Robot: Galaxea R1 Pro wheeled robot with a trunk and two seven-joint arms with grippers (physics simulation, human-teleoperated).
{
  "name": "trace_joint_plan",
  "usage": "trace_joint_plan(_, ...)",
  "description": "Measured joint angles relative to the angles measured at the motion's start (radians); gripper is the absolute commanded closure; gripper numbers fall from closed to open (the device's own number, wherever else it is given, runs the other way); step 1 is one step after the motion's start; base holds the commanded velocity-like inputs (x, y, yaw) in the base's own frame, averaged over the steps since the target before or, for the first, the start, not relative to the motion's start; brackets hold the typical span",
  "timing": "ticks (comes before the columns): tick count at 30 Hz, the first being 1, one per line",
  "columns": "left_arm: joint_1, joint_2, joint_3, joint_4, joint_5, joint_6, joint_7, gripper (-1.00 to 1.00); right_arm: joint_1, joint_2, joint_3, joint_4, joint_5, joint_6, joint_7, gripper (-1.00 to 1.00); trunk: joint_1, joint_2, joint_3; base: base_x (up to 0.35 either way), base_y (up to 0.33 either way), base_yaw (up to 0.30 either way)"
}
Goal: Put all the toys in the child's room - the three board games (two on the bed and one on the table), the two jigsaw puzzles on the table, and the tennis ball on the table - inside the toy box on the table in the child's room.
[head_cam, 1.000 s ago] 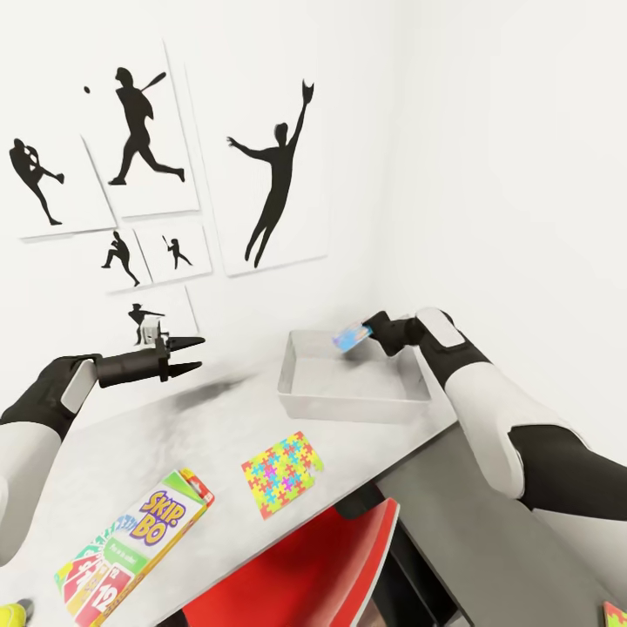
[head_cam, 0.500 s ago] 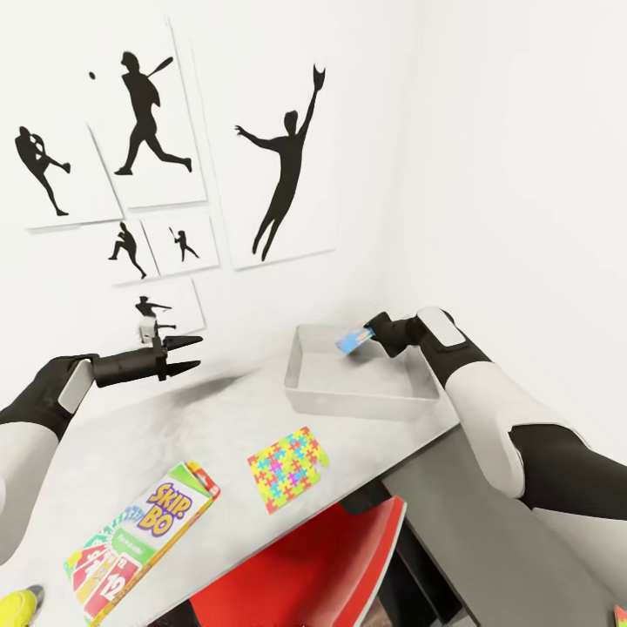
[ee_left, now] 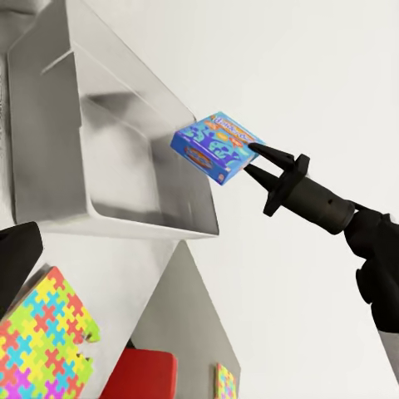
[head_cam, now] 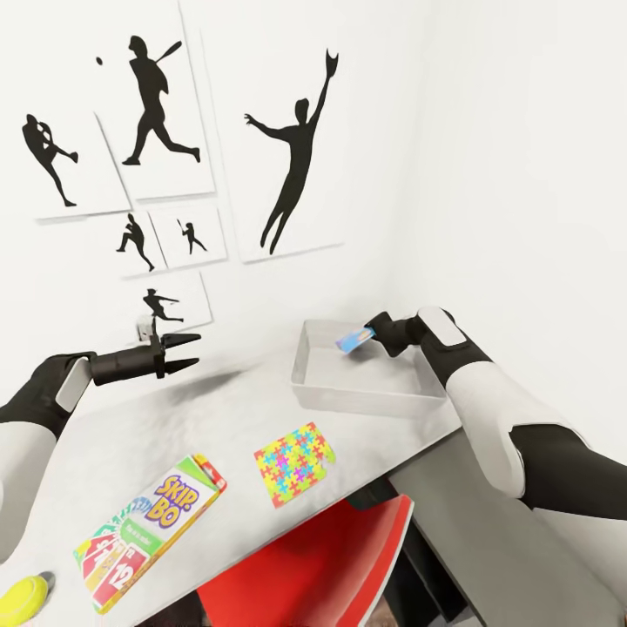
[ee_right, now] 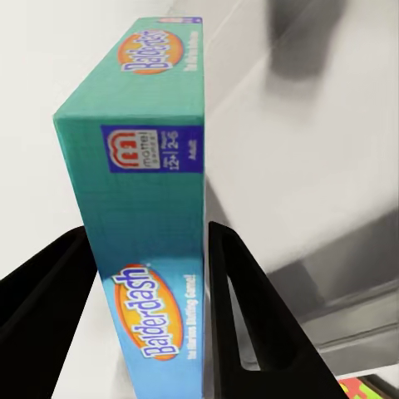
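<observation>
Nearest on the worktop (head_cam: 218, 409): ball (head_cam: 22, 595) lying at the edge, Skip-Bo (head_cam: 148, 531) and a puzzle (head_cam: 294, 451) beside it. Left end effector (head_cam: 185, 352) hovering released, carrying nothing. Farther back, right end effector (head_cam: 369, 334) gripping the Balderdash box (head_cam: 353, 340) by one end, hanging above the toy box (head_cam: 366, 396). Risk: box is tilting, so letting go here may land it on the rim and tip it out

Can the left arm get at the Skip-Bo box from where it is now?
Probably yes. The left end effector hangs open and empty above the table, and the Skip-Bo box lies flat on that arm's side with nothing on top of it or between them.
</observation>
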Motion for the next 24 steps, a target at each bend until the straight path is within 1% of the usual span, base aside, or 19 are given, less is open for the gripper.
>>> trace_joint_plan(4, 0.0, 0.0, 0.0, -0.002, 0.0, 0.0, 0.0, -1.0, 0.001, 0.0, 0.0, -0.002, 0.0, 0.002, 0.0, 1.0, 0.0, 0.0, -0.002, 0.0, 0.0, -0.049)
trace_joint_plan(15, 0.0, 0.0, 0.0, -0.002, 0.0, 0.0, 0.0, -1.0, 0.001, 0.0, -0.001, -0.004, 0.001, 0.01, 0.0, 1.0, 0.0, 0.0, -0.015, 0.0, 0.0, -0.147)
trace_joint_plan(24, 0.0, 0.0, 0.0, -0.002, 0.0, 0.0, 0.0, -1.0, -0.001, 0.0, -0.003, -0.006, 0.0, 0.013, 0.001, 1.0, 0.0, 0.0, -0.022, 0.0, 0.0, -0.022)
